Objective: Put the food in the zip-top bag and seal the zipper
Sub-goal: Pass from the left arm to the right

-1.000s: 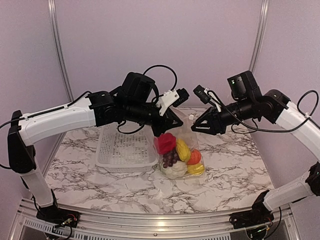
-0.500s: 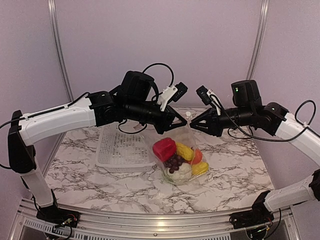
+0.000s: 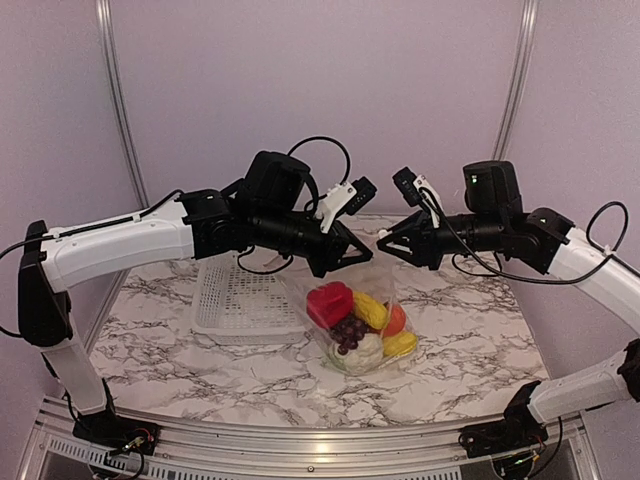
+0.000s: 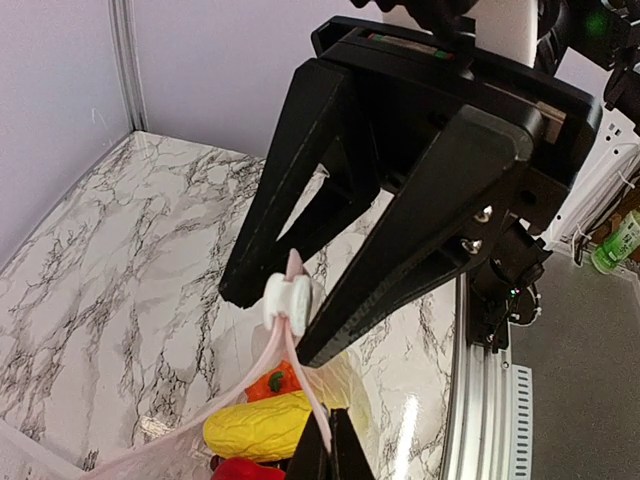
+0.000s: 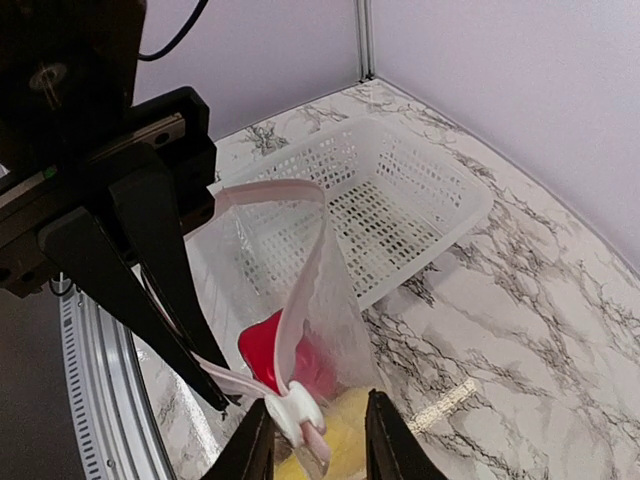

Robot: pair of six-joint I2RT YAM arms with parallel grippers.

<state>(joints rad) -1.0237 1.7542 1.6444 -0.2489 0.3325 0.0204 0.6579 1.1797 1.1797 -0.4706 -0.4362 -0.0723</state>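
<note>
The food (image 3: 357, 325) is all inside the zip-top bag (image 3: 365, 285), bunched at its bottom, with the red bell pepper (image 3: 329, 303) uppermost and the cauliflower (image 3: 362, 352) lowest. The bag appears to rest on the marble table (image 3: 470, 350) just right of the white basket (image 3: 215, 322). I see no loose piece outside the bag, so I judge the loading done. The sealing is not: the zipper (image 5: 305, 290) curls up in an open loop and the mouth gapes behind it. My left gripper (image 4: 322, 445) is pinched tight on the pink strip at one end, holding the mouth up off the table. My right gripper (image 5: 315, 440) has its jaws apart, one on each side of the white slider (image 5: 296, 408). I cannot tell whether either of them touches it. What is left, as I read it, is to close on that slider and run it along the strip toward my left pinch until the loop lies flat and shut
</note>
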